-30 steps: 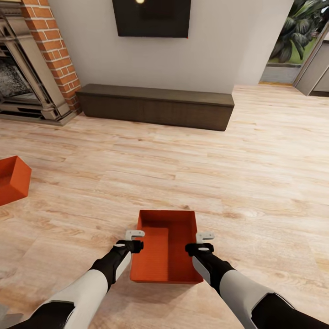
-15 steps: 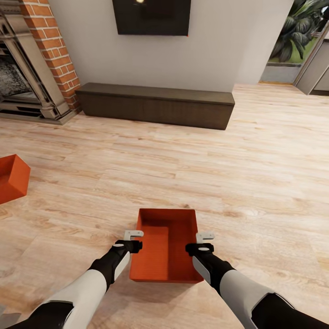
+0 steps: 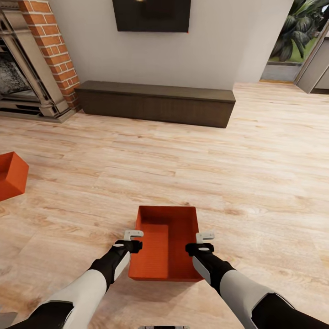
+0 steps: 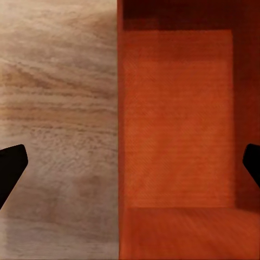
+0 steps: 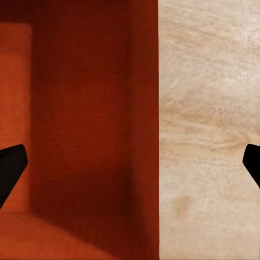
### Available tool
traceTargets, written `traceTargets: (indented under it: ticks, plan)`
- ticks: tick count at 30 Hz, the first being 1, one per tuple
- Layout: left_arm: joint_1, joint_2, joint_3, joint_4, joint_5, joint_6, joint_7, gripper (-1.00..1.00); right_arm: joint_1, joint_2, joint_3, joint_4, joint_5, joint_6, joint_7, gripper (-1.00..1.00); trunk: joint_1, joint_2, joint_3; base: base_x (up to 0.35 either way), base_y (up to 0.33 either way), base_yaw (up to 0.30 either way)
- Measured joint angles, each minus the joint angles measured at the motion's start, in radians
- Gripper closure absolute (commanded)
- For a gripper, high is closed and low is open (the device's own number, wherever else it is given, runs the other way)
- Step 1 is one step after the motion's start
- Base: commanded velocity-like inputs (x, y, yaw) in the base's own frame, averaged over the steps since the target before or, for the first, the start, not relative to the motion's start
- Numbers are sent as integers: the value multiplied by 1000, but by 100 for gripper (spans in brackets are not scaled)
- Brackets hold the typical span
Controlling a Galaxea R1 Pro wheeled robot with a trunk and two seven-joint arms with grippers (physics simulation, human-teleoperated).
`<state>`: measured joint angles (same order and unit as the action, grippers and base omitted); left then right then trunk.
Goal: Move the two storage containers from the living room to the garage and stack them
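An orange-red storage container (image 3: 165, 244) sits on the light wood floor (image 3: 256, 183) between my two grippers. My left gripper (image 3: 133, 235) and right gripper (image 3: 204, 236) are both spread wide, each straddling a long side wall without touching it. The thin, stiff walls look light; I judge gripping both rims safest. A second container (image 3: 10, 176) lies well off beyond my left gripper.

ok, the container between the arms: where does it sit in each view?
Head: container low centre, between left gripper and right gripper.
Left wrist: right half, long wall between the fingertips.
Right wrist: left side.
Shared landmark: wood plank floor.
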<state>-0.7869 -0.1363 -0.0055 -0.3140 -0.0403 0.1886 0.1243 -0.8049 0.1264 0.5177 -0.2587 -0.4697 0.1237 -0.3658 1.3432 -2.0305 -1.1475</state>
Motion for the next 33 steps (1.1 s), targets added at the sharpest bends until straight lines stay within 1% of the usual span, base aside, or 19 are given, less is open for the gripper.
traceTargets:
  ticks: [17, 22, 24, 26, 29, 33]
  plan:
    - [0, 0, 1, 0, 0, 0, 0, -100, 0, -2, 0, 0, 0, -2, 0, -100, 65, -119, -53, 0, 0, 0]
    - [0, 0, 0, 0, 0, 0, 0, -100, 0, -22, -1, 0, -1, -2, 0, -100, 84, -154, -69, 0, 0, 0]
    - [0, 0, 0, 0, 0, 0, 0, -100, 0, -38, -2, 0, -2, -2, 0, -100, 92, -168, -75, 0, 0, 0]
    - [0, 0, 1, 0, 0, 0, 0, -100, 0, -47, -2, 0, -3, -2, 1, -100, 100, -182, -81, 0, 0, 0]
    - [0, 0, 1, 0, 0, 0, 0, -100, 0, -52, -2, 0, -3, -2, 1, -100, 111, -203, -91, 0, 0, 0]
    - [0, 0, 1, 0, 0, 0, 0, -100, 0, -52, -1, 0, -4, -3, 2, -100, 111, -203, -91, 0, 0, 0]
